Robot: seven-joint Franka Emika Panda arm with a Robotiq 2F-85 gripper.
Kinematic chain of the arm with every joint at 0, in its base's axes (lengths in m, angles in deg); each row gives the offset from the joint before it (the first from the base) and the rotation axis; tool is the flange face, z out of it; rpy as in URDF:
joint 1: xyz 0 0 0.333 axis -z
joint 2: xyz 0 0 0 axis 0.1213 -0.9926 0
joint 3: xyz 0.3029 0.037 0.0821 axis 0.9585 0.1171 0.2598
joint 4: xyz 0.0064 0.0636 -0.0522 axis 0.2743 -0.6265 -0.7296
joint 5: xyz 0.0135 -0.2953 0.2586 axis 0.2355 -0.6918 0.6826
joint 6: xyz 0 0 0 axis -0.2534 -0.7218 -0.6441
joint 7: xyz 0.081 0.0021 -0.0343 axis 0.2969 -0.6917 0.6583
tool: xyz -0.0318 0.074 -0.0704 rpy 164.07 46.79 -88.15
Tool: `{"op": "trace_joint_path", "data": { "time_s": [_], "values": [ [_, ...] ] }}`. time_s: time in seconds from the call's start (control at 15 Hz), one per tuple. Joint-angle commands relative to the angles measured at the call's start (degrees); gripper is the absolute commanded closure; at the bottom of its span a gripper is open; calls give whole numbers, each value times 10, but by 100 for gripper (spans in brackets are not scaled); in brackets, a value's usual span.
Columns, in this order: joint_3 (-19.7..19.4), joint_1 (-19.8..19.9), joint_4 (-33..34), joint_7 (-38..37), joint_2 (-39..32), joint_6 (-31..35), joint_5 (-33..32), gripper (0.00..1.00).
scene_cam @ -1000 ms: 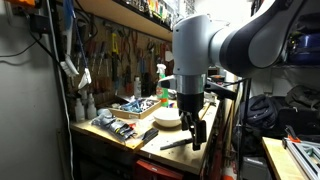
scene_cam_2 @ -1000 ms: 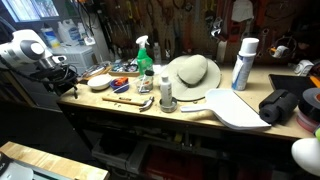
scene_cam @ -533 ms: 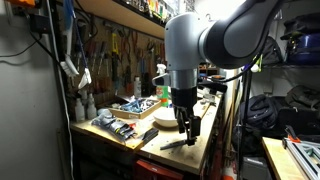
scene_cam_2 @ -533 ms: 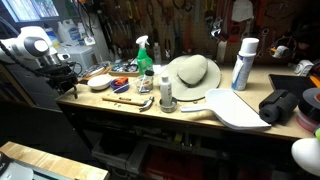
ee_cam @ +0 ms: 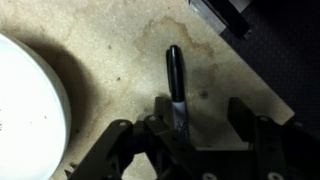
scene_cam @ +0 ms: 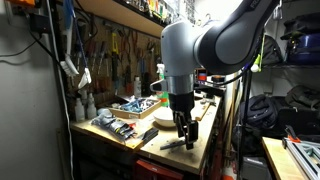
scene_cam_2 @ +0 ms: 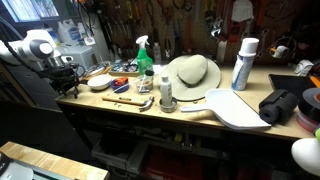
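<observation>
One risk: gripper (ee_cam: 198, 120) jaws spread wide, black-capped marker pen (ee_cam: 174, 72) sits off-centre near one finger, so closing may skid it sideways.

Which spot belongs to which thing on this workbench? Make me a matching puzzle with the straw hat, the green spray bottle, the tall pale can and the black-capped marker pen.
Things:
1. pale woven straw hat
2. green plastic spray bottle
3. tall pale cylindrical can
4. slim black-capped marker pen

Places:
A. lying flat on the wooden bench, just under the open gripper
B. standing beyond the hat, on the side away from the robot arm
C. mid-bench, crown up
D. standing between the hat and the robot arm

Pairs: 1-C, 2-D, 3-B, 4-A.
</observation>
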Motion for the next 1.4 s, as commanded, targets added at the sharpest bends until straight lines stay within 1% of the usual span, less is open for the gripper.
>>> {"op": "trace_joint_path", "data": {
  "time_s": [0.0, 0.07, 0.2, 0.33, 0.4, 0.47, 0.53, 0.6, 0.8, 0.87, 0.93, 1.0, 1.2, 1.33],
  "values": [
    [-2, 4, 18, 11, -21, -12, 5, 58],
    [-2, 5, 21, 10, -25, -13, 4, 65],
    [-1, 6, 24, 10, -31, -12, 5, 82],
    [0, 6, 25, 13, -27, -15, 10, 97],
    [1, 6, 23, 12, -22, -15, 10, 100],
    [3, 6, 15, 20, -5, -25, 21, 100],
    [3, 6, 7, 19, 15, -33, 22, 96],
    [3, 6, 3, 23, 34, -47, 29, 96],
    [-9, 11, -2, 60, 108, -108, 83, 96],
    [-17, 12, 0, 55, 130, -112, 99, 96],
    [-26, 14, 4, 25, 143, -103, 106, 96],
    [-31, 18, 10, 0, 150, -88, 93, 96],
    [-34, 42, 31, -86, 134, -31, 31, 96],
    [-28, 64, 41, -161, 116, 8, -27, 96]
  ]
}}
